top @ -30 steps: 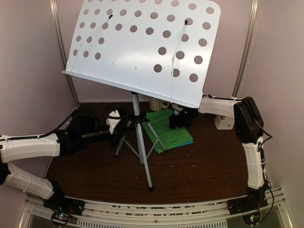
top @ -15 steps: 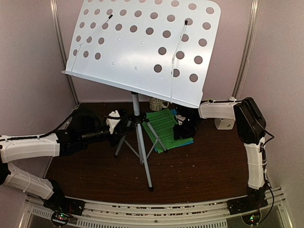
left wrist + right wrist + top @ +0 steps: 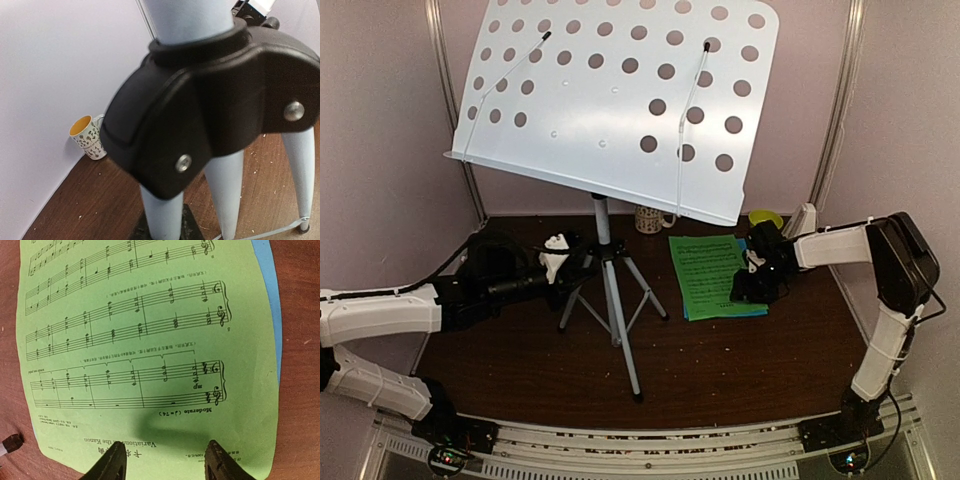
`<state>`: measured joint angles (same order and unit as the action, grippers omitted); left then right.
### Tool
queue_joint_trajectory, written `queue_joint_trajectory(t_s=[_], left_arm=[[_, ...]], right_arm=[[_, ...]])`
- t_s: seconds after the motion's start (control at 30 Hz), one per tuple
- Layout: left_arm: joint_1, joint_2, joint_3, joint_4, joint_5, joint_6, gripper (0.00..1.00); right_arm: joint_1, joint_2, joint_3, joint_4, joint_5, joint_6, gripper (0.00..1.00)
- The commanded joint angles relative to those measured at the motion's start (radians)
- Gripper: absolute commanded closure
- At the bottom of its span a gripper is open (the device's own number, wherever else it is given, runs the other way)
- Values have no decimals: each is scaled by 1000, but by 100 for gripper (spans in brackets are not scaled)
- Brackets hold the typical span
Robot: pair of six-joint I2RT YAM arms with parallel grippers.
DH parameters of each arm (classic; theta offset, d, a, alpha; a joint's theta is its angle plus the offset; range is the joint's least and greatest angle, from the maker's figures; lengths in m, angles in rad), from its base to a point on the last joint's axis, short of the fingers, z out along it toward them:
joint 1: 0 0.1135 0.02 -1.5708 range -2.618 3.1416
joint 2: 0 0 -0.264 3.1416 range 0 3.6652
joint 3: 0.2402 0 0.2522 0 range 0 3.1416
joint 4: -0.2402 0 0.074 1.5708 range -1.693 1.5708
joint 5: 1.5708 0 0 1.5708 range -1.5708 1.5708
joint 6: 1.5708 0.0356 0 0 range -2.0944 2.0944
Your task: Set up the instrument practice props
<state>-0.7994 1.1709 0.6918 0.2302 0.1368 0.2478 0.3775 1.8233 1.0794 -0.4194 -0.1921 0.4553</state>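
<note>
Counted on one bench (image 3: 720, 370): one music stand (image 3: 610, 100) on three tripod legs (image 3: 620, 330); two music sheets (image 3: 710, 280), a green sheet (image 3: 150, 315) over a blue sheet (image 3: 268, 290); one mug (image 3: 647, 218); one bowl (image 3: 765, 217); one metronome (image 3: 806, 220); plus two robot arms, left arm (image 3: 380, 312) and right arm (image 3: 885, 320).

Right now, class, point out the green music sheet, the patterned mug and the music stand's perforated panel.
green music sheet (image 3: 150, 340), right wrist view, middle of the printed staves.
patterned mug (image 3: 92, 142), left wrist view, its outer wall.
music stand (image 3: 585, 110), top view, bare panel between holes.
</note>
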Motion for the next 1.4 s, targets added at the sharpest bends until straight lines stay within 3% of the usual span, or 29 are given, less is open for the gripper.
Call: queue_joint_trajectory(t_s=[0.0, 0.23, 0.53, 0.73, 0.9, 1.07, 1.37], left_arm=[[2, -17, 4, -1, -37, 92, 100], [3, 19, 12, 18, -47, 90, 100], [3, 42, 8, 31, -50, 80, 100], [3, 21, -22, 45, -70, 51, 72], [3, 1, -61, 63, -94, 25, 59], [2, -11, -105, 101, -121, 3, 58], [6, 17, -118, 119, -132, -18, 63]], right_arm=[[-9, 20, -108, -89, 9, 82, 45], [6, -178, -198, -24, -23, 15, 43], [192, -381, -212, 318, -108, -241, 33], [355, -367, -172, 490, -141, -427, 32], [417, -342, -182, 658, -180, -484, 31], [464, -309, -173, 769, -177, -509, 32], [490, -200, -85, 825, -188, -531, 38]])
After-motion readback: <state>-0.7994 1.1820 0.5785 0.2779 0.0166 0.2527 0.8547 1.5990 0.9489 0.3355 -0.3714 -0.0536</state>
